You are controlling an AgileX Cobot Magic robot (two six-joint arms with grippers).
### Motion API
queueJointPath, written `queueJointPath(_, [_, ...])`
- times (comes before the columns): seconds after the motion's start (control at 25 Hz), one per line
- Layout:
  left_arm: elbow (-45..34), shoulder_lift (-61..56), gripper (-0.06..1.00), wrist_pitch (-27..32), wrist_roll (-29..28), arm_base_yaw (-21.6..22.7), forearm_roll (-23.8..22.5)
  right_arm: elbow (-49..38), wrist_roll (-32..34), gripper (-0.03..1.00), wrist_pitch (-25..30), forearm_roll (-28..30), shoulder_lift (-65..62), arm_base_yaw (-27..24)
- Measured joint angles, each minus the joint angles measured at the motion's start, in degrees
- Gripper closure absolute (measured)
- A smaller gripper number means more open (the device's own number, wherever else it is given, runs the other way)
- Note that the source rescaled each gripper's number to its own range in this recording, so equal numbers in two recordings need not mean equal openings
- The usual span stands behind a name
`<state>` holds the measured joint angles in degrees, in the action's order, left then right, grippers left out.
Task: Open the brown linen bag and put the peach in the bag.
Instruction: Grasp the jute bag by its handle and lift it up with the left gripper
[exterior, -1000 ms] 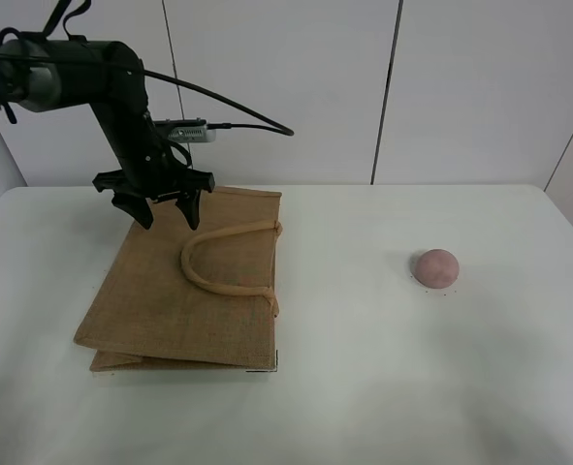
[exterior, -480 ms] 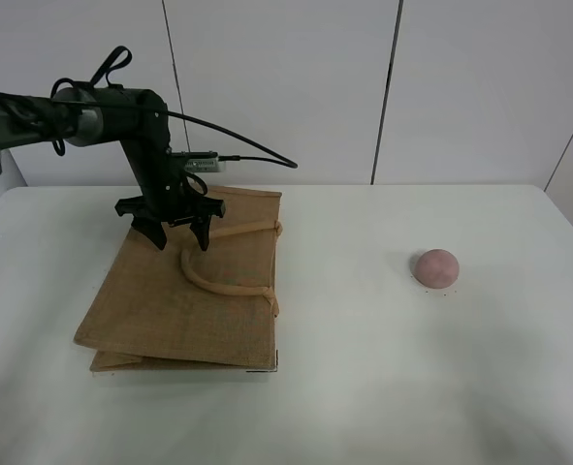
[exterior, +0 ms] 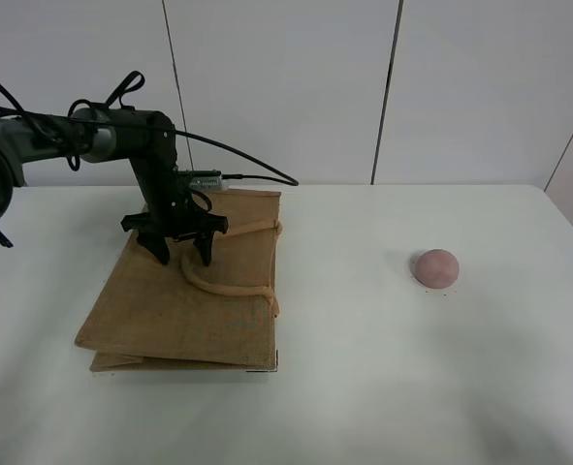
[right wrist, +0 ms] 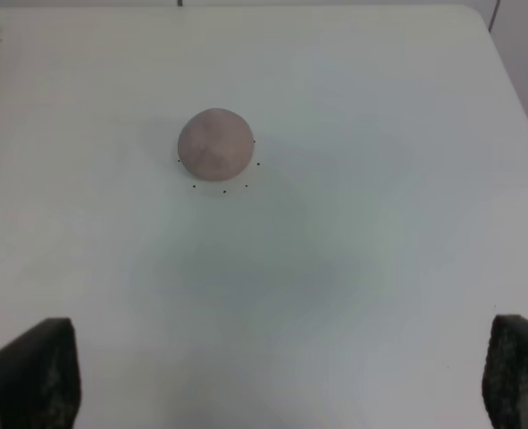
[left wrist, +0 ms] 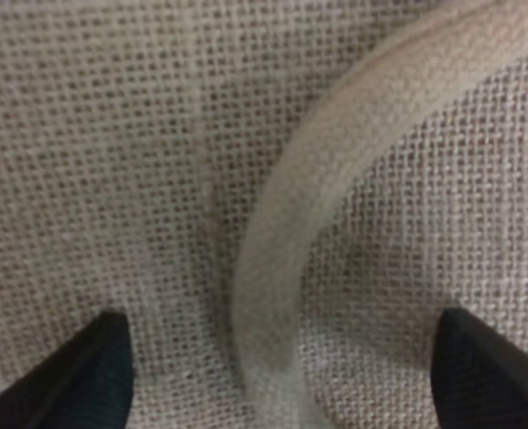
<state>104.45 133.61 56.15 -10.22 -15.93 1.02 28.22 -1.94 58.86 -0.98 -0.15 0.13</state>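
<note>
Here left end effector (exterior: 181,258) straddles handle (left wrist: 272,268), perhaps touching.

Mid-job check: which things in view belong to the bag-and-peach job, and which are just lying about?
In the job:
- brown linen bag, lying flat
- its handle, between the fingers of the open left tool
- peach, alone on the right, not held
- right tool, open and empty

Not in the job:
- white table
- wall panels

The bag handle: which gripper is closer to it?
Left. The left gripper sits open over the handle on the brown linen bag; the right gripper is far off, facing the peach.
</note>
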Motion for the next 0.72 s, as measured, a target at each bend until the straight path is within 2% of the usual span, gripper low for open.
queueJointPath(0.28, [0.0,2.4,-0.04,-1.5,0.0,0.0,0.6,0.0,0.0,-0.03,0.0,0.0,0.0,0.0])
queueJointPath(0.36, [0.0,2.6,0.02,-1.5,0.0,0.0,0.5,0.0,0.0,-0.03,0.0,0.0,0.0,0.0])
queueJointPath(0.44, [0.0,2.7,0.18,-1.5,0.0,0.0,0.4,0.0,0.0,-0.03,0.0,0.0,0.0,0.0])
queueJointPath(0.52, [0.0,2.7,0.42,-1.5,0.0,0.0,0.8,0.0,0.0,-0.03,0.0,0.0,0.0,0.0])
queueJointPath(0.6, [0.2,2.7,0.74,-1.2,0.0,0.0,0.8,0.0,0.0,-0.03,0.0,0.0,0.0,0.0])
queueJointPath(0.64, [0.4,2.7,0.86,-0.9,0.0,0.0,0.9,0.0,0.0,-0.03,0.0,0.0,0.0,0.0])
queueJointPath(0.72, [0.8,2.5,0.9,-0.3,0.0,0.0,1.0,0.0,0.0,-0.03,0.0,0.0,0.0,0.0])
